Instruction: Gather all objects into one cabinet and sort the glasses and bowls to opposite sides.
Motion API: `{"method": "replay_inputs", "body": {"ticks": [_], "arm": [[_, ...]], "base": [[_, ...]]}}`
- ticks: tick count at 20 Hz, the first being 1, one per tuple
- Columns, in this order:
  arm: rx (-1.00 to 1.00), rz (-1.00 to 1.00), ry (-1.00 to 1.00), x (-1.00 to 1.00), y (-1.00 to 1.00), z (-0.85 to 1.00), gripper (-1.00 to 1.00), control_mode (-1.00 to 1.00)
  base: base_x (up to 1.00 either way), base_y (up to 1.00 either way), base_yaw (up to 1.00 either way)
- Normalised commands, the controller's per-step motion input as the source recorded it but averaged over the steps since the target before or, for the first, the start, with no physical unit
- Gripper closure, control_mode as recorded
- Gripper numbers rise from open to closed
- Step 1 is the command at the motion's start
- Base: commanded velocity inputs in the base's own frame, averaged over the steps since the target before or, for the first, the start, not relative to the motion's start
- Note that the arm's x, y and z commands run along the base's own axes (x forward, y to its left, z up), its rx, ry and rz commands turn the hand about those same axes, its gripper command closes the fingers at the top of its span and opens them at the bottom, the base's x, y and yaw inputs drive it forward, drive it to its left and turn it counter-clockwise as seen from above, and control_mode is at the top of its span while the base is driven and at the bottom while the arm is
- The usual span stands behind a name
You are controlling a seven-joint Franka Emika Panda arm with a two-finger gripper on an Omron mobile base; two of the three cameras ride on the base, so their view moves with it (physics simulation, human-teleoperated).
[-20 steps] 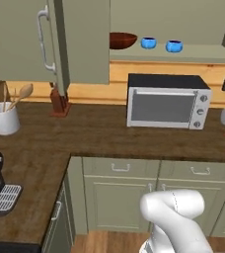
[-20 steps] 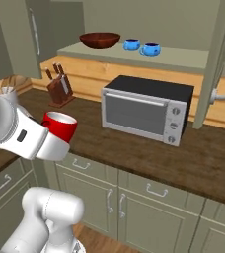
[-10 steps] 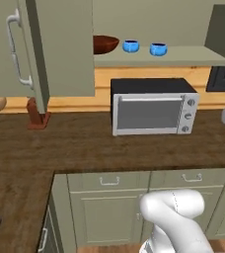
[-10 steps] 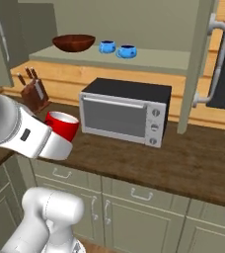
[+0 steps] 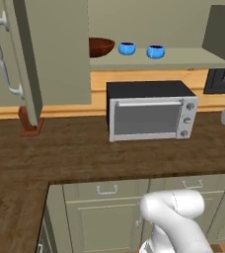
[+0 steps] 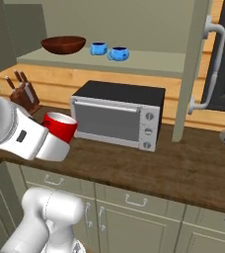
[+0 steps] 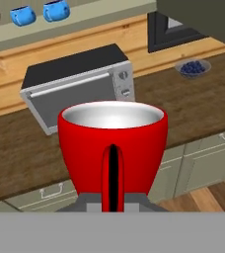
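Since a second ago both base views have slid sideways along the counter (image 5: 85, 153): the utensil crock and the coffee machine have left the left base view, the microwave (image 5: 151, 111) now sits mid-picture, and the shelf things read larger; this is the base driving, not the things moving. The cup (image 7: 113, 148) has kept its place against the arm throughout.

The jaws are clenched on that cup: one red cup, upright, with a pale grey inside and a loop handle facing the hand camera. In the right base view the cup (image 6: 59, 126) hangs at the end of the white forearm, above the counter's front edge and left of the microwave (image 6: 119, 121).

On the open shelf (image 6: 149, 63) above the microwave stand one bowl and two mugs in a row. The bowl is wide, shallow and dark brown (image 6: 63, 44), at the left end. The mugs are small, glossy and bright blue (image 6: 98, 48) (image 6: 118, 53), near each other to its right.

A cabinet door (image 5: 45, 54) with a pale curved bar handle hangs open left of the shelf. One knife block (image 6: 23, 94) stands at the wall on the counter, and one dish of blueberries (image 7: 193, 66) lies farther right.
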Motion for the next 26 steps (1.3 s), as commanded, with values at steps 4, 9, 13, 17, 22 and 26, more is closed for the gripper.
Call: {"method": "replay_inputs", "body": {"ticks": [4,9,13,17,22,26], "arm": [[0.00,0.00,0.00,0.00,0.00,0.00,1.00,1.00],[0.00,0.00,0.00,0.00,0.00,0.00,1.00,1.00],[0.00,0.00,0.00,0.00,0.00,0.00,1.00,1.00],[0.00,0.00,0.00,0.00,0.00,0.00,1.00,1.00],[0.00,0.00,0.00,0.00,0.00,0.00,1.00,1.00],[0.00,0.00,0.00,0.00,0.00,0.00,1.00,1.00]], "base": [[0.43,0.00,0.00],[0.26,0.00,0.00],[0.24,0.00,0.00],[0.27,0.00,0.00],[0.17,0.00,0.00],[0.26,0.00,0.00]]}}
